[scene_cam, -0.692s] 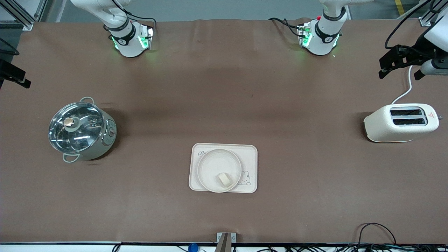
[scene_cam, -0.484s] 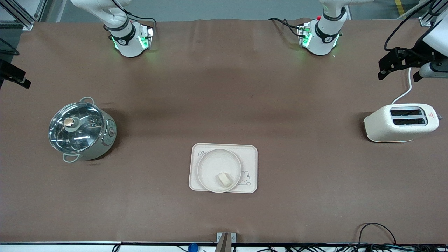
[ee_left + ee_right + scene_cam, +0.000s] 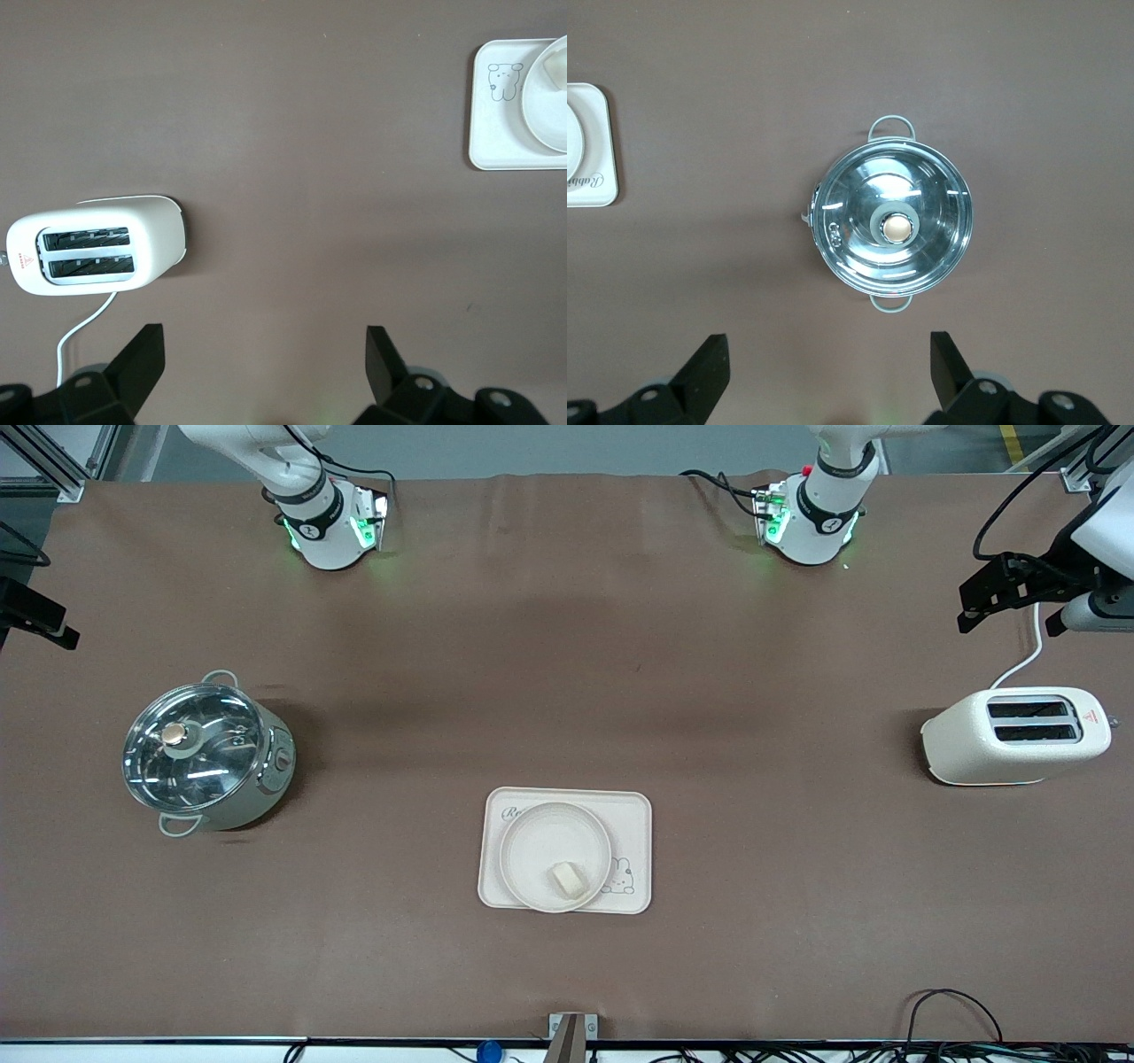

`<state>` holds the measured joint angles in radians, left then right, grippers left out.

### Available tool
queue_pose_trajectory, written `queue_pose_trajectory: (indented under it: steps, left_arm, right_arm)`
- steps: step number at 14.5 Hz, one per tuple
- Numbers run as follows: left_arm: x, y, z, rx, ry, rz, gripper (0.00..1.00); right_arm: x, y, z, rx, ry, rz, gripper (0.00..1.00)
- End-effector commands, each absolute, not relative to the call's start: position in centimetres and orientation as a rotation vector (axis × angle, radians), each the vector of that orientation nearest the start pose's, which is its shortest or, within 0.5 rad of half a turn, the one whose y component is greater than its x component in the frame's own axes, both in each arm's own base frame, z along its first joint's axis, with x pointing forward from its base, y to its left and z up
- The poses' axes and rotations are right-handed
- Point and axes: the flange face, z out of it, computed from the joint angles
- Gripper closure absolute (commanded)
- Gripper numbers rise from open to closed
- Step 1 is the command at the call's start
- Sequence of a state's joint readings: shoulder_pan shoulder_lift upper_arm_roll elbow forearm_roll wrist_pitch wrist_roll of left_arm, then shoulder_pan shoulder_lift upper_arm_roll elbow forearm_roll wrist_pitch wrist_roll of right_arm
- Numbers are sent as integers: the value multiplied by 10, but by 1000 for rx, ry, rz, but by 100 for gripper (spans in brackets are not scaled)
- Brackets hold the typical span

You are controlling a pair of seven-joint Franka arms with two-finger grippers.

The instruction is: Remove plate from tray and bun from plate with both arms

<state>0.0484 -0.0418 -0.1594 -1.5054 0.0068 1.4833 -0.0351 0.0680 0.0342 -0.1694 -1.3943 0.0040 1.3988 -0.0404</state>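
The round cream plate (image 3: 542, 850) lies on the rectangular cream tray (image 3: 633, 815) near the front camera. The small pale bun (image 3: 569, 880) lies on the plate, toward its rim nearest the camera. My left gripper (image 3: 1010, 607) is open and empty, high over the table at the left arm's end, by the toaster. In the left wrist view its gripper (image 3: 264, 354) is open, with the tray (image 3: 496, 133), plate (image 3: 545, 115) and bun (image 3: 557, 66) at the frame's edge. My right gripper (image 3: 828, 359) is open and empty above the table beside the pot; in the front view it (image 3: 40, 615) barely shows.
A steel pot with a glass lid (image 3: 202, 755) stands toward the right arm's end and also shows in the right wrist view (image 3: 895, 226). A white toaster (image 3: 1014, 735) with a white cord stands toward the left arm's end and shows in the left wrist view (image 3: 93, 252).
My left gripper has shifted slightly over the toaster's end of the table. The plate, bun, tray and right gripper have not moved.
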Motion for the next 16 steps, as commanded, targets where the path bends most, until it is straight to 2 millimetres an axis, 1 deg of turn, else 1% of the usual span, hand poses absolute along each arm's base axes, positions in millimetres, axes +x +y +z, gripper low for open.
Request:
queue_pose_trajectory:
  steps: [1, 6, 11, 12, 13, 14, 15, 16]
  left_arm:
    - [528, -59, 673, -3131, 127, -19, 0]
    - [529, -64, 670, -3132, 134, -10, 0]
    - [529, -58, 670, -3134, 130, -9, 0]
    - [529, -58, 670, -3132, 132, -10, 0]
    - [529, -58, 670, -3132, 132, -10, 0]
    - [529, -57, 670, -3134, 130, -9, 0]
    - [529, -57, 670, -3134, 130, -9, 0]
    - [530, -57, 670, -3134, 130, -12, 0]
  right_arm:
    - [541, -51, 672, -3156, 120, 45, 0]
    - [540, -50, 672, -3155, 120, 50, 0]
    - [541, -47, 669, -3142, 114, 51, 0]
    - [542, -35, 670, -3124, 82, 47, 0]
    - [545, -19, 668, -3080, 55, 40, 0]
    - [555, 2, 655, -3033, 43, 50, 0]
    - [569, 38, 640, -3000, 44, 51, 0]
    - [589, 78, 613, -2985, 41, 56, 0]
